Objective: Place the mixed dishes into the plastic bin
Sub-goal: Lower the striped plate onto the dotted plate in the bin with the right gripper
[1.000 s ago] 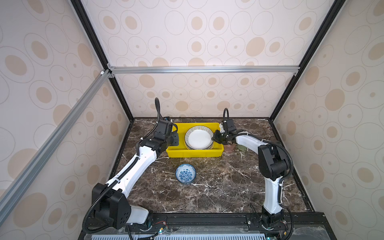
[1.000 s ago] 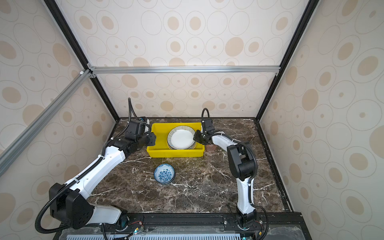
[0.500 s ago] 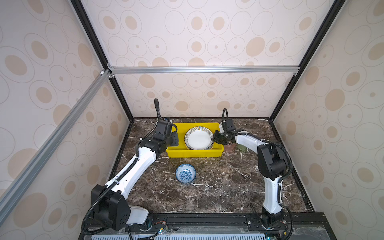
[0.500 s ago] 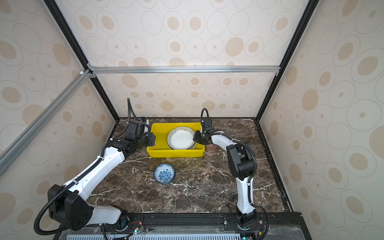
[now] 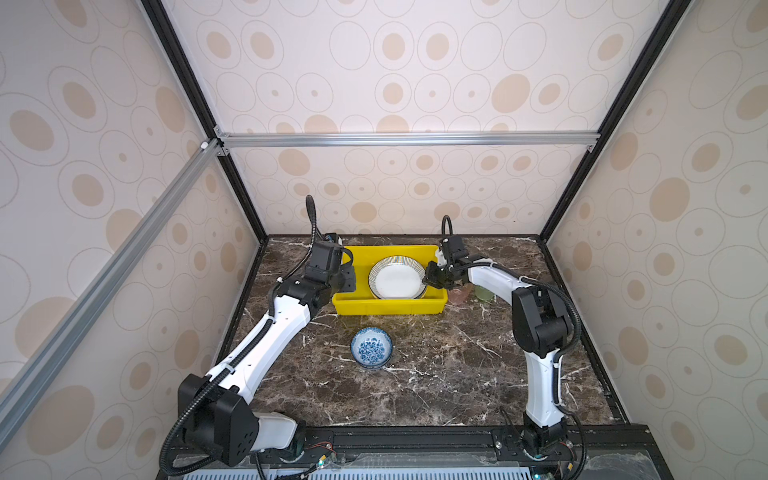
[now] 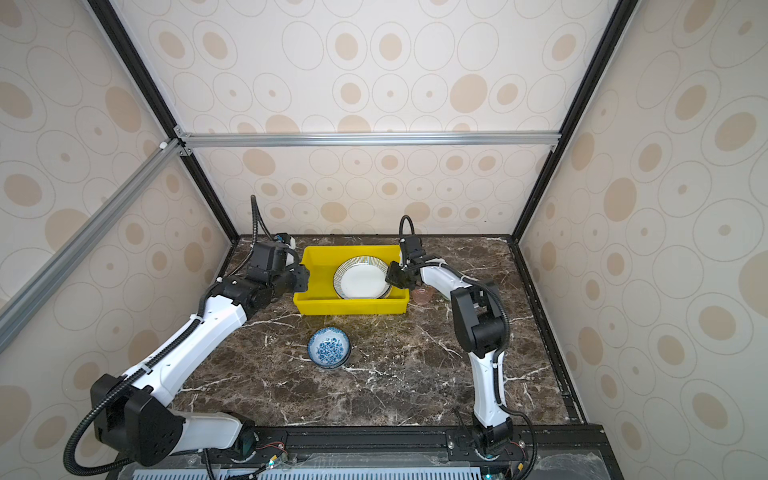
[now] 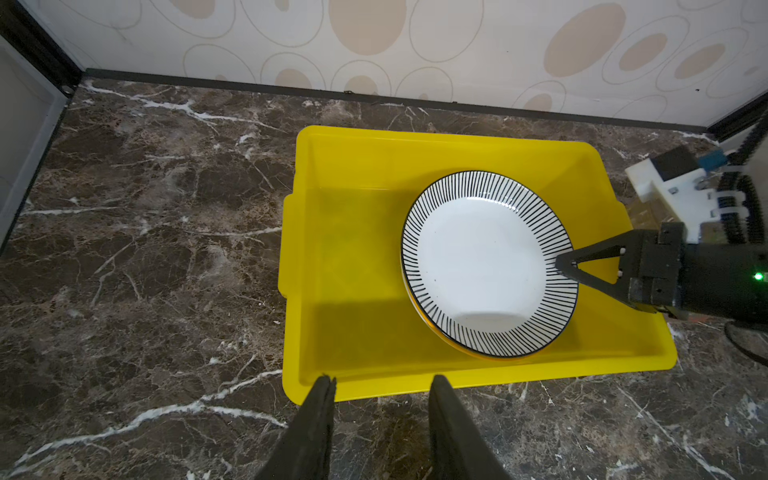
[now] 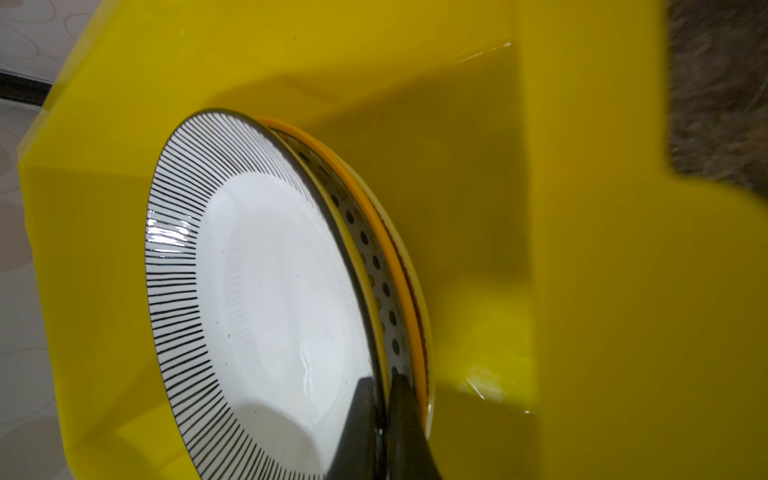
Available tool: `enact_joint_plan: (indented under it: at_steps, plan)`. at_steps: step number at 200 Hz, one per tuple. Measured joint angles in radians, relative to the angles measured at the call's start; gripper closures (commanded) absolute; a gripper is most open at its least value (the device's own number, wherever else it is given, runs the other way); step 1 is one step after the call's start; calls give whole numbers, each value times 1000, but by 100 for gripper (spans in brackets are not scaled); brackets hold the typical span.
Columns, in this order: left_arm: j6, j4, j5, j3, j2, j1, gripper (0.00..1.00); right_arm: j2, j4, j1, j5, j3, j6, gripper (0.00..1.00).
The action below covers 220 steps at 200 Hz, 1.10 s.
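Note:
The yellow plastic bin [image 5: 388, 306] [image 6: 353, 306] stands at the back of the marble table. A striped-rim plate [image 5: 397, 277] [image 7: 478, 257] [image 8: 270, 291] lies in its right half, on top of a dotted plate [image 8: 374, 257] and an orange-edged plate [image 8: 415, 266]. My right gripper [image 5: 430, 277] [image 6: 392, 277] [image 7: 561, 266] [image 8: 384, 386] is shut on the striped plate's right rim. My left gripper [image 5: 347, 280] [image 6: 302, 279] [image 7: 382, 382] stands open at the bin's left wall with nothing between its fingers. A blue-floral bowl [image 5: 371, 347] [image 6: 329, 347] sits in front of the bin.
A pink cup [image 5: 459, 296] [image 6: 423, 296] and a green cup [image 5: 484, 293] stand just right of the bin, under my right forearm. The bin's left half [image 7: 353, 257] is bare. The enclosure's walls close in the table at the back and on both sides.

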Motion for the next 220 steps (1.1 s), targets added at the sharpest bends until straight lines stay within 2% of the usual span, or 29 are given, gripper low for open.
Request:
enact_joint_plan:
  at_steps: [53, 108, 144, 181, 220]
  plan:
    - [0, -6, -15, -13, -48, 1, 62, 0, -3, 3, 10, 0, -4, 98]
    - [0, -8, -16, -24, -51, 3, 61, 0, -6, 7, 16, 1, -12, 87]
    - [0, -8, -15, -26, -52, 3, 61, 0, -19, 22, 19, 6, -28, 75]
    - [-1, -8, -14, -30, -64, 3, 61, -5, -31, 26, 18, 8, -37, 73]
    - [-2, -8, -10, -34, -80, 3, 61, -24, -57, 27, 18, 9, -48, 66]
